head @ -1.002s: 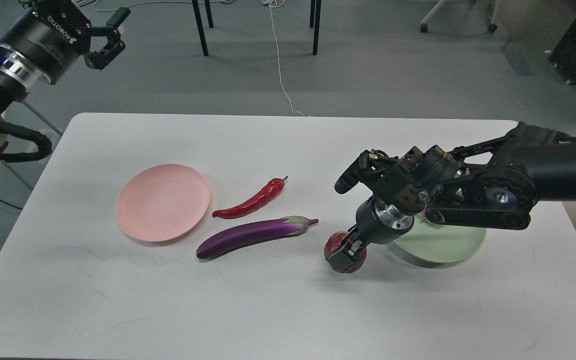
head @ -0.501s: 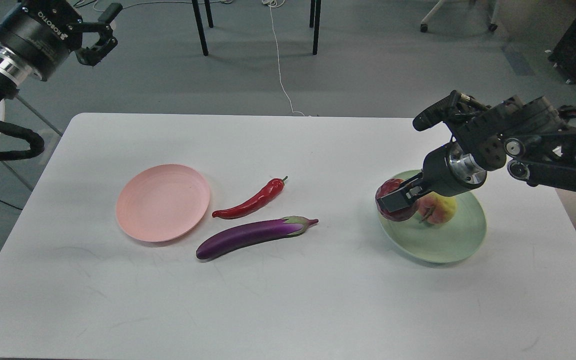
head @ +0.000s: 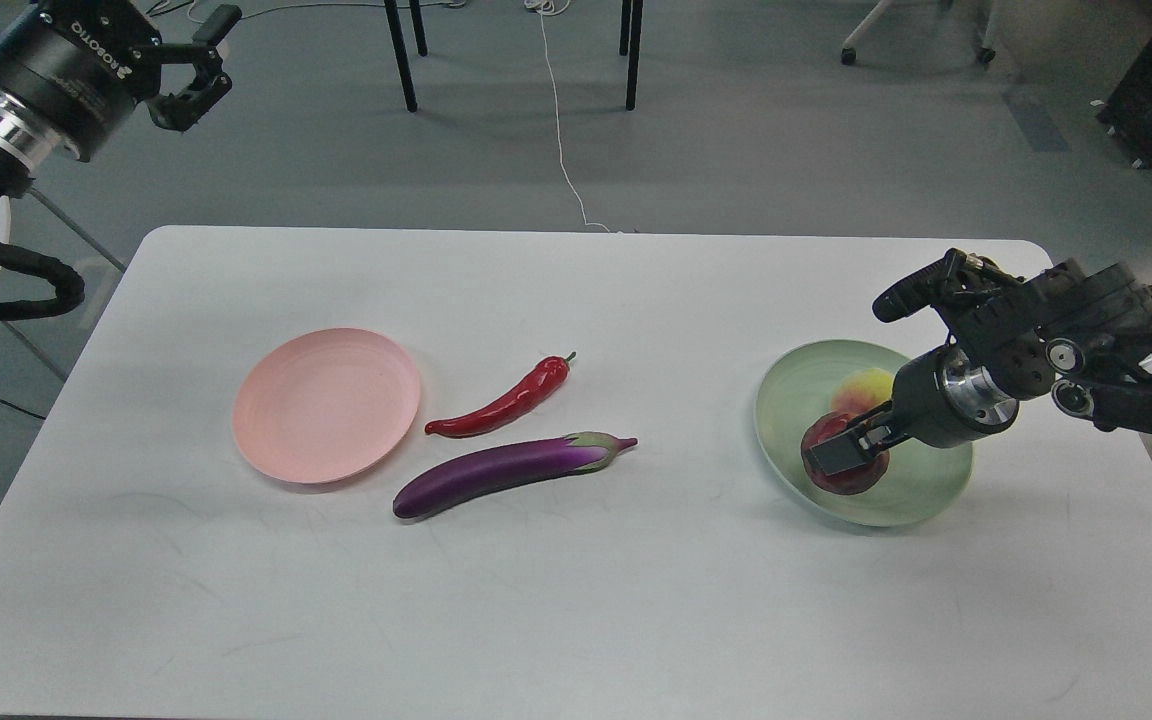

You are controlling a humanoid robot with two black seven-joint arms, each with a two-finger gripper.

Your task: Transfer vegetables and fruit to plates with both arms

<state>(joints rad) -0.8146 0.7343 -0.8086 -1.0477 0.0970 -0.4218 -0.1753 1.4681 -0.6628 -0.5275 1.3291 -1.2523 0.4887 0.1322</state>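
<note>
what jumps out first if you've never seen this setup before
The right gripper grips a dark red apple over the pale green plate, beside a yellow-pink peach. Mid-table, a glossy purple eggplant and shiny red chili pepper lie beside a pale pink plate.

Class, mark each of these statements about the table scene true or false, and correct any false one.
1. The pink plate holds the chili pepper. False: the plate holds nothing; the pepper lies on the table beside it.
2. The right gripper holds the apple over the green plate. True.
3. The peach lies on the green plate. True.
4. The eggplant lies farther from the robot than the pepper. False: it lies nearer.
5. The left gripper grips the eggplant. False: it is raised off to the left, open and empty.
</note>
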